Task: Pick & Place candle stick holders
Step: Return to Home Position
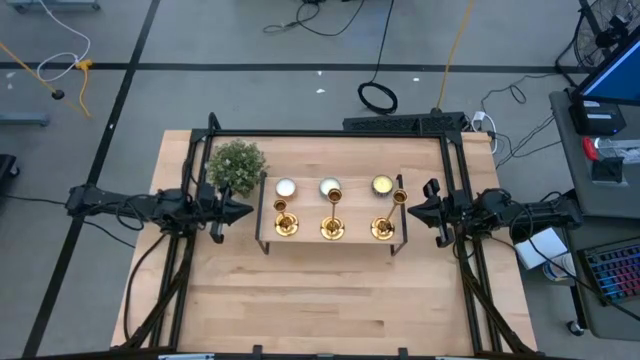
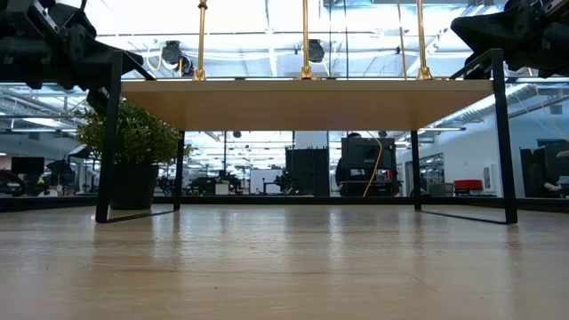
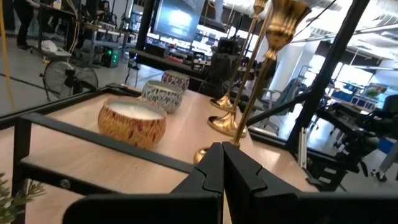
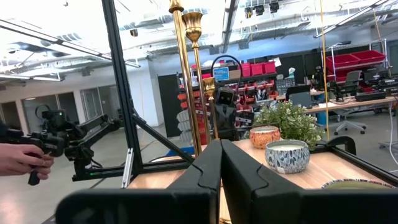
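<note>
Three shiny gold candle stick holders stand on the wooden shelf. The left gripper and right gripper sit at its ends, closed and empty. They look hard, slippery and tippy; grab the stem.

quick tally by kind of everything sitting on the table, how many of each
gold candle holders: 3
candles: 3
plant: 1
shelf: 1
total: 8
</note>
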Robot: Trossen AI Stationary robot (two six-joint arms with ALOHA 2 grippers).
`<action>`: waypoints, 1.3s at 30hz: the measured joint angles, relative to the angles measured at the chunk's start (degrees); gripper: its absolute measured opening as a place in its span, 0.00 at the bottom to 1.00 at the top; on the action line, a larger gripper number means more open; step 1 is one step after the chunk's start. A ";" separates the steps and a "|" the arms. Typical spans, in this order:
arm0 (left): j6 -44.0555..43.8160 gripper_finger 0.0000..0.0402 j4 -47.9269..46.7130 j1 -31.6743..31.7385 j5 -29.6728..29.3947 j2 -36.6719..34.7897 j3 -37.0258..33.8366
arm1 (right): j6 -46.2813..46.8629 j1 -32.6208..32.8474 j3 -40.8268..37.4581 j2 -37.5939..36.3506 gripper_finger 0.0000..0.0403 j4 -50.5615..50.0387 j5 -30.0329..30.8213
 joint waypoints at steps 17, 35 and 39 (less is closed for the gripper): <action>-0.61 0.00 -5.47 0.00 -1.09 0.02 0.00 | 0.00 0.00 0.00 0.00 0.01 0.00 0.00; -1.10 0.00 -5.41 0.02 -1.72 -0.04 -1.42 | 0.00 0.00 -0.02 -0.01 0.01 0.00 0.00; -1.61 0.00 -6.15 0.02 -1.90 -0.04 -1.42 | 0.00 -0.01 -0.01 -0.02 0.01 0.00 0.00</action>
